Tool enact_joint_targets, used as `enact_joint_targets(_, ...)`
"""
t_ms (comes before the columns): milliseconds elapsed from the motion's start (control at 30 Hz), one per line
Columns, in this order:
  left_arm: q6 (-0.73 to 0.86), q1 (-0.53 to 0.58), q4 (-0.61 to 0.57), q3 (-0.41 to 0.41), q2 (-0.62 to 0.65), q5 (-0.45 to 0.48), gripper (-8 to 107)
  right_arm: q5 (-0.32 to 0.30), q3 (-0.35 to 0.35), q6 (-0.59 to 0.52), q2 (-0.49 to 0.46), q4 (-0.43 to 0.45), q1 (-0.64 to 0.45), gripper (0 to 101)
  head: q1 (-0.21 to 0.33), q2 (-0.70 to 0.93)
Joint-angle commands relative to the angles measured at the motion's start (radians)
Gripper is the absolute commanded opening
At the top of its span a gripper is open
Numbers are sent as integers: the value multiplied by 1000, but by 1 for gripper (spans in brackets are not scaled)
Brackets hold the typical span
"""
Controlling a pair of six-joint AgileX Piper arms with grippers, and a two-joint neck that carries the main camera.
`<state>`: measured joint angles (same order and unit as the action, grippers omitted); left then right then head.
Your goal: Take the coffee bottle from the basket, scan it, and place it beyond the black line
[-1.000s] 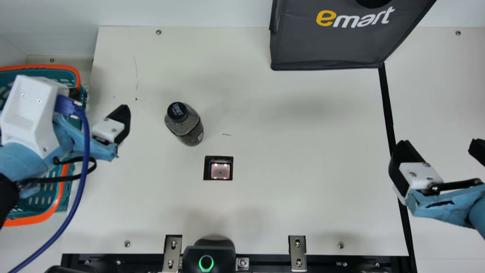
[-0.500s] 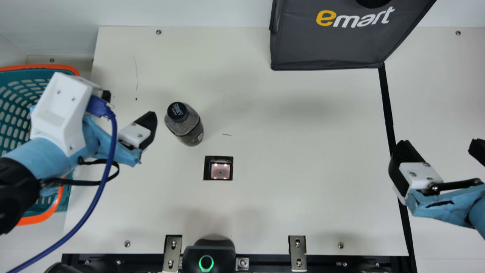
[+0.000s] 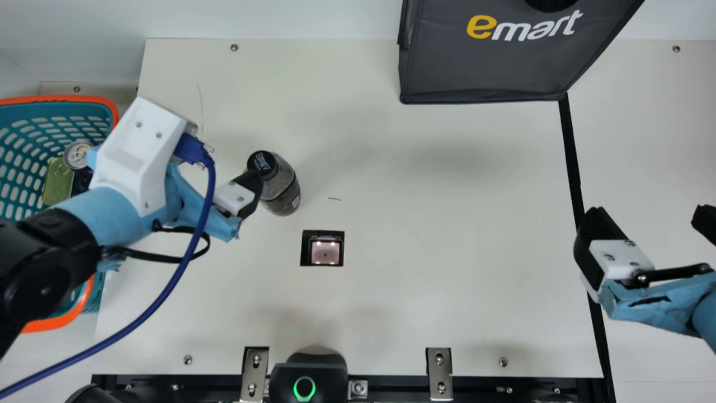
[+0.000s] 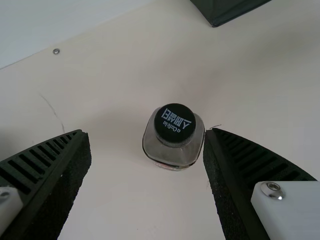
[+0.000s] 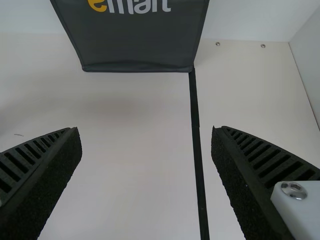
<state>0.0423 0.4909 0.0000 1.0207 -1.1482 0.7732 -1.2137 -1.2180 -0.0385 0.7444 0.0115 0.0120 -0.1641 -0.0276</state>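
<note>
Coffee bottle (image 3: 281, 193) is out of the basket (image 3: 61, 100), just ahead of our wide-open, empty left end effector (image 4: 145, 131); scanning and placing, we judge, remain.

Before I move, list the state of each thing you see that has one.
Coffee bottle: upright, capped, ungripped
Left gripper: open
Right gripper: open
Basket: partly filled, a round-topped can and a greenish tin inside
Scanner window: lit
Black device at the table's near edge: green ring glowing
Dark bag: standing
</note>
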Motion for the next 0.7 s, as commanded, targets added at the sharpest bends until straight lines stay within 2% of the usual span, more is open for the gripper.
enact_joint_targets(0, -31, 10, 13, 5, -12, 1, 90, 0, 0, 0, 0, 0, 0, 91, 26, 0)
enact_joint_targets(667, -413, 125, 237, 63, -186, -8, 90, 0, 0, 0, 0, 0, 0, 91, 26, 0)
